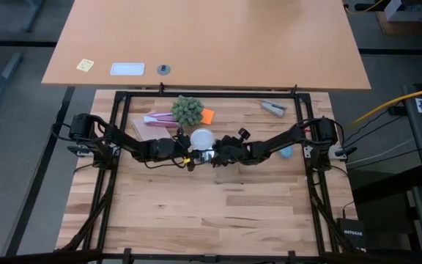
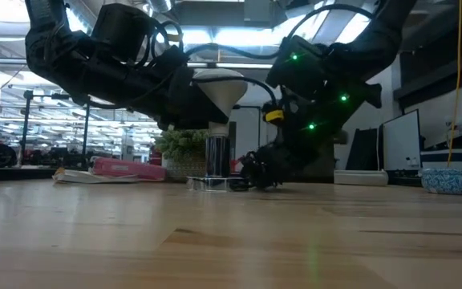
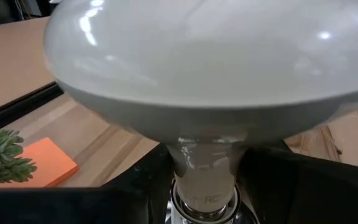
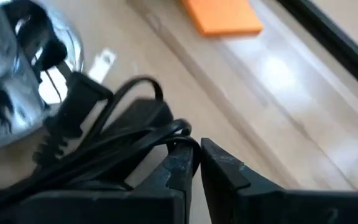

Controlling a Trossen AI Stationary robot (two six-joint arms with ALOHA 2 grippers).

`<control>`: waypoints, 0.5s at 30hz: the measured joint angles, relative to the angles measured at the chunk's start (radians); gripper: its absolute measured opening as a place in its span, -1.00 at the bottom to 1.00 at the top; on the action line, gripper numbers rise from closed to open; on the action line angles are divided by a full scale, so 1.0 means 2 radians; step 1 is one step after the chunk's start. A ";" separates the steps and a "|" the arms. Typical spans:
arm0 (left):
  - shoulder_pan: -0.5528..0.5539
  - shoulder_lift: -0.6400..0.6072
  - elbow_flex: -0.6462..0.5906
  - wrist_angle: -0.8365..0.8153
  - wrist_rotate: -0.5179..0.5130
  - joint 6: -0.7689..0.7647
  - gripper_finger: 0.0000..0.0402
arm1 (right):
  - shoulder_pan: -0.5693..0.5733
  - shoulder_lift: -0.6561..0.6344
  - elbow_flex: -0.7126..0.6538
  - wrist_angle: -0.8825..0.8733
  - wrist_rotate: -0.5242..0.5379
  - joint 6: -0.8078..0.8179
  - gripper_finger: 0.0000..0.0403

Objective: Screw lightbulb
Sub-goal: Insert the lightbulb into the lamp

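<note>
You see the lightbulb (image 1: 201,137) standing upright near the middle of the wooden table (image 1: 218,220), a little toward its far edge, with the dome on top and the grey screw base going down into the silver socket (image 2: 208,182) that stands upright on the surface. The left gripper (image 1: 187,149) reaches in from the left edge and holds the bulb by its narrow neck; its dark fingers (image 3: 123,199) stand partly apart on both sides of the neck, touching it. The right gripper (image 4: 196,163) comes from the right edge and is low at the table, just beside the socket, with its jaws closed together; the thin black cord (image 4: 123,134) runs against its fingertips, but you cannot tell if the cord is pinched between them. Behind the bulb, near the far edge, there is a small green plant (image 1: 187,110), an orange sticky note (image 1: 208,116) just beside it and a pink package (image 1: 156,119) on its left side. A small blue bowl (image 2: 446,180) sits near the right edge.
</note>
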 joint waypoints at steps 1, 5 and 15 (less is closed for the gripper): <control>0.000 0.000 0.000 0.000 0.000 0.000 -0.25 | -0.002 0.000 0.000 0.010 0.000 -0.008 -0.83; 0.000 0.000 0.000 0.000 0.001 -0.001 -0.25 | -0.009 0.000 0.000 0.056 0.001 -0.041 -0.83; 0.000 0.000 0.000 0.000 0.001 -0.002 -0.25 | -0.007 0.000 0.000 0.077 0.006 -0.076 -0.83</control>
